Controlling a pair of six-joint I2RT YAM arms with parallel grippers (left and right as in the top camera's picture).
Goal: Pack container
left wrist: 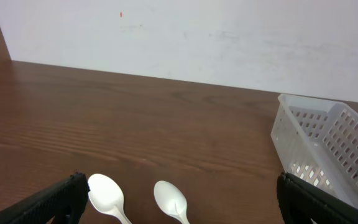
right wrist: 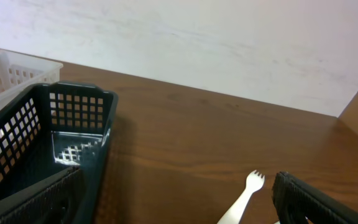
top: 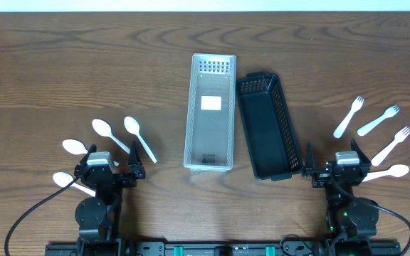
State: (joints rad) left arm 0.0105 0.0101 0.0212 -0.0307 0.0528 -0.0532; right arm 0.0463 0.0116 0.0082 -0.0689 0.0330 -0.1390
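Observation:
A white slotted container [top: 210,114] and a black slotted container [top: 265,126] lie side by side at the table's middle. Several white spoons [top: 112,136] lie left of them, above my left gripper [top: 108,173]. Several white forks [top: 348,117] lie at the right, above my right gripper [top: 336,173]. Both grippers are open and empty near the front edge. The left wrist view shows two spoon bowls [left wrist: 170,199] between the open fingers and the white container [left wrist: 328,149] at right. The right wrist view shows the black container [right wrist: 42,143] at left and one fork [right wrist: 244,196].
The wooden table [top: 62,64] runs to a pale wall at the back. Black cables [top: 27,217] curve from both grippers outward to the front edge.

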